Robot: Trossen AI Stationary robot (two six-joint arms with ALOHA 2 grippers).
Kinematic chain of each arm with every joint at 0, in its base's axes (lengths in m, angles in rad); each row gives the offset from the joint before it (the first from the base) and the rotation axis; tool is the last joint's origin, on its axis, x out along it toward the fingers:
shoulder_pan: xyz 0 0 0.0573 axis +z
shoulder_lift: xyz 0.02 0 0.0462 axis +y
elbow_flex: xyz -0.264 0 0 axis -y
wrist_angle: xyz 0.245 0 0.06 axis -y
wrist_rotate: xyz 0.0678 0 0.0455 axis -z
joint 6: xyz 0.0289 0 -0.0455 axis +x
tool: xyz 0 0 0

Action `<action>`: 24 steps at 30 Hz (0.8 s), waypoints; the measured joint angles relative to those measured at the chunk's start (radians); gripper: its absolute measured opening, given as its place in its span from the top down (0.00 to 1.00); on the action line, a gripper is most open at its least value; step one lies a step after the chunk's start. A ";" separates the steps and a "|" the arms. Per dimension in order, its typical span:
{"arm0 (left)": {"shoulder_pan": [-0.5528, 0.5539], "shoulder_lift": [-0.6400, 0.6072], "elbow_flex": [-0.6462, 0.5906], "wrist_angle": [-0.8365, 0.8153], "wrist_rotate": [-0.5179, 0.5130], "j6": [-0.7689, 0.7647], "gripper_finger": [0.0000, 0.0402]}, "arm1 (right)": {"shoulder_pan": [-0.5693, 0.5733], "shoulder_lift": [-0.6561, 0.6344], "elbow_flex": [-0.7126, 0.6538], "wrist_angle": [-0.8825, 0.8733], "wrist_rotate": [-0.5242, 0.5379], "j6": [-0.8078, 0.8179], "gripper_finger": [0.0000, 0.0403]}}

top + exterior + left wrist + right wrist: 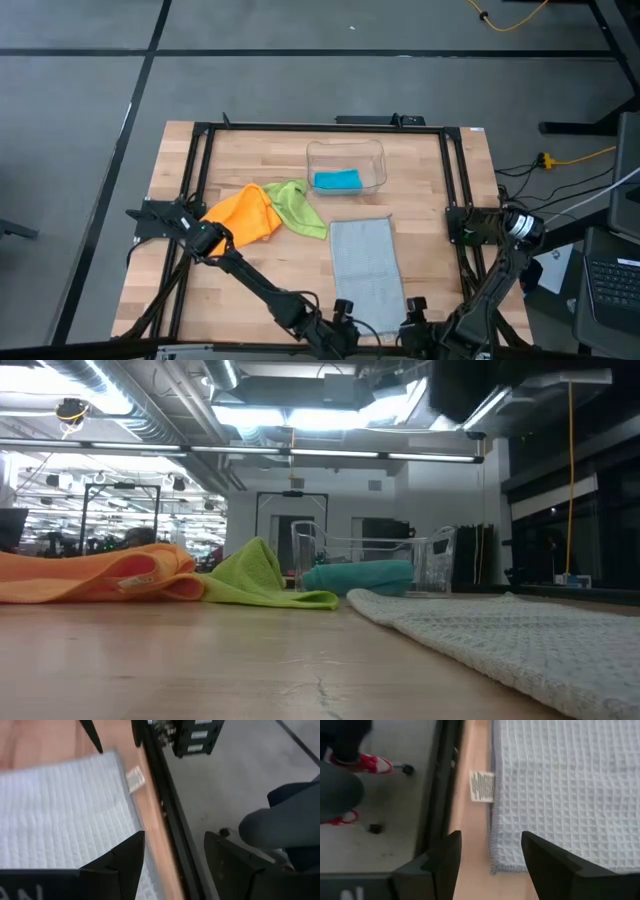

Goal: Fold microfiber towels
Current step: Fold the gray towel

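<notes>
The pale grey-blue waffle-weave microfiber towel lies flat near the front edge of the wooden table. The left tool and right tool hover over that edge, jaws spread, holding nothing. The crumpled orange towel touches the lime green towel; the teal towel sits in the clear plastic bin.

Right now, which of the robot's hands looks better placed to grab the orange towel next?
Probably the left. The orange towel lies bunched on the left side of the table, while the right hand hangs open over the grey towel, beside the open left hand.
</notes>
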 joint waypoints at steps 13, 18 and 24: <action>0.085 0.038 0.000 -0.172 0.207 -0.138 0.51 | -0.020 0.033 0.000 0.001 -0.001 0.000 0.48; 0.100 0.033 0.002 -0.229 0.237 -0.130 0.51 | -0.033 0.033 0.000 -0.008 0.013 -0.003 0.48; 0.097 0.033 0.003 -0.261 0.236 -0.063 0.51 | -0.059 0.033 0.000 -0.004 -0.052 -0.007 0.48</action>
